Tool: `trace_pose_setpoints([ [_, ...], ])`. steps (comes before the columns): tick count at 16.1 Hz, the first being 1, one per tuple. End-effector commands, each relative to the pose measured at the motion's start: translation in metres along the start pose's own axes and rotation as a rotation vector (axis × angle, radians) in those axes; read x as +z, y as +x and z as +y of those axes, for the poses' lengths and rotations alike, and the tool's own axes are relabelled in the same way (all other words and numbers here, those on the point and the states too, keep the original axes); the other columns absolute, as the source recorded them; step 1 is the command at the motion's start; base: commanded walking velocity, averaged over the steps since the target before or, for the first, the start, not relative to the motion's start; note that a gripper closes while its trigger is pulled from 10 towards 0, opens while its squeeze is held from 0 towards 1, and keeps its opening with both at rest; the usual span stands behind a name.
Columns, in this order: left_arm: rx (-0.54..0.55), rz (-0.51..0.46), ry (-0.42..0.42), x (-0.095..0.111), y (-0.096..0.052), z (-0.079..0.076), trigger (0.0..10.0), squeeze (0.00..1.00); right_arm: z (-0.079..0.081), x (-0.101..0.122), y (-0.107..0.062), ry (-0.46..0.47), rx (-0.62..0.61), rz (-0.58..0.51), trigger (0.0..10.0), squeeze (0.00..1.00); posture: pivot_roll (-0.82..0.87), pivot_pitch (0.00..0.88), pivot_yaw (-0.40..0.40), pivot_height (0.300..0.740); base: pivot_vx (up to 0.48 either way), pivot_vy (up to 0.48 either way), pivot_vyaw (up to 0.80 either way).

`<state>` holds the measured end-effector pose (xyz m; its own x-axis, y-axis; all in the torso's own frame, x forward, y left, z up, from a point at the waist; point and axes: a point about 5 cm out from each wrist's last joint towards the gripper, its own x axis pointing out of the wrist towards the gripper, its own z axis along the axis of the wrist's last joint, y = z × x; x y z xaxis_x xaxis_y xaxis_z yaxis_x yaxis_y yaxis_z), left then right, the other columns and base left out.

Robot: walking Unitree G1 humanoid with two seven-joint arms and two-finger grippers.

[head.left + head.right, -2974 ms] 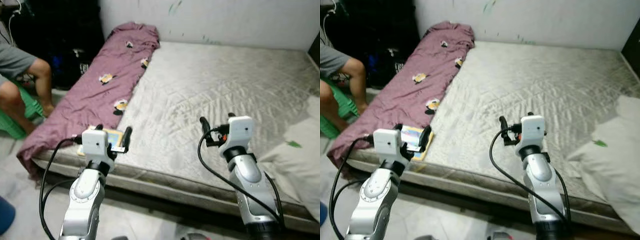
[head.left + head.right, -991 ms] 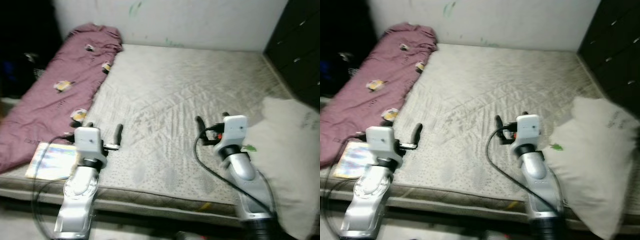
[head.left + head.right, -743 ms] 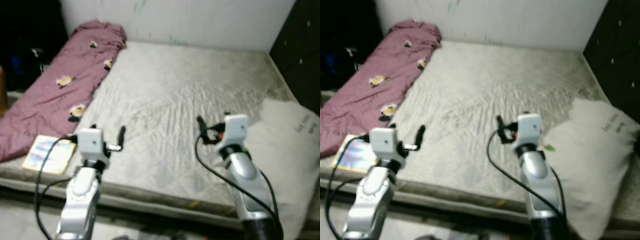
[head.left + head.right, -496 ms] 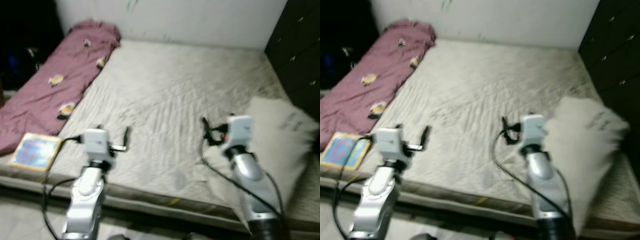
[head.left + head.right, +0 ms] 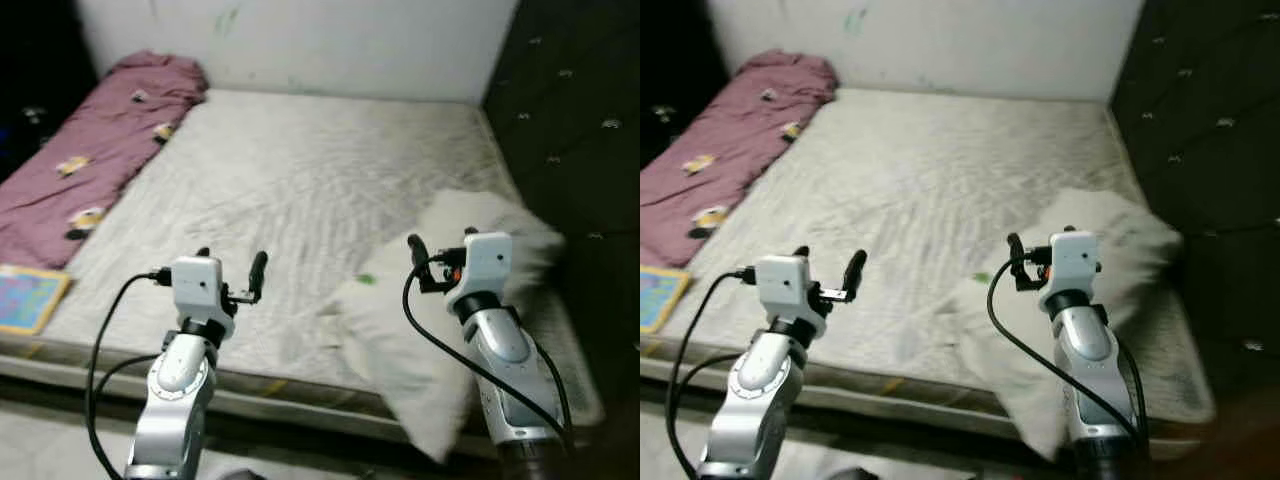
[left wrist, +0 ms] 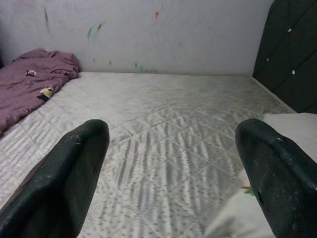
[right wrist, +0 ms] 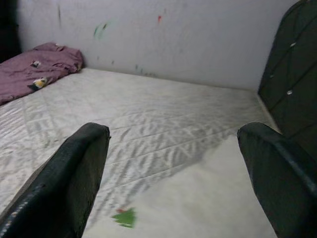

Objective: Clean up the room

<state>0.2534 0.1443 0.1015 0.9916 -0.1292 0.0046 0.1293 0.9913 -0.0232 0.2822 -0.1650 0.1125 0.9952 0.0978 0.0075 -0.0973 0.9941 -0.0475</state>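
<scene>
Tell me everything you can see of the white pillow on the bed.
The white pillow is large, soft and rumpled, cloth-covered, with a small green mark on its near-left part. It lies on the bare quilted mattress at the robot's right, near the dark tufted headboard, one corner sagging over the mattress's front edge. The right gripper hovers above it, open, not touching.

The mattress (image 5: pixel 300 170) wears quilted grey-white cloth with a faint sheen. A maroon blanket (image 5: pixel 90 150) at ten o'clock looks soft and matt. The pillow (image 5: pixel 420 330) seems plain cotton. Dark tufted headboard (image 5: pixel 560 130), possibly leatherette.
</scene>
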Motion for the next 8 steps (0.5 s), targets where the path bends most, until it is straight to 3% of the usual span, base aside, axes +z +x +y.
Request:
trace_pose_setpoints([
  [1, 0.021, -0.003, 0.018, 0.0018, -0.0005, 0.0074, 10.0, 0.00, 0.0061, 0.0047, 0.0028, 0.008, 0.012, -0.017, 10.0, 0.00, -0.07, 0.000, 0.012, 0.740, 0.000, -0.345, 0.00],
  [3, 0.019, -0.002, 0.017, 0.0015, -0.0005, 0.0070, 10.0, 0.00, 0.0059, 0.0046, 0.0026, 0.007, 0.011, -0.016, 10.0, 0.00, -0.07, 0.000, 0.012, 0.740, 0.000, -0.336, 0.00],
  [8, 0.040, -0.006, 0.007, 0.0013, -0.0007, 0.0088, 10.0, 0.00, 0.0061, 0.0037, 0.0029, 0.005, 0.012, -0.015, 10.0, 0.00, -0.07, 0.000, 0.010, 0.740, 0.000, 0.000, 0.00],
])
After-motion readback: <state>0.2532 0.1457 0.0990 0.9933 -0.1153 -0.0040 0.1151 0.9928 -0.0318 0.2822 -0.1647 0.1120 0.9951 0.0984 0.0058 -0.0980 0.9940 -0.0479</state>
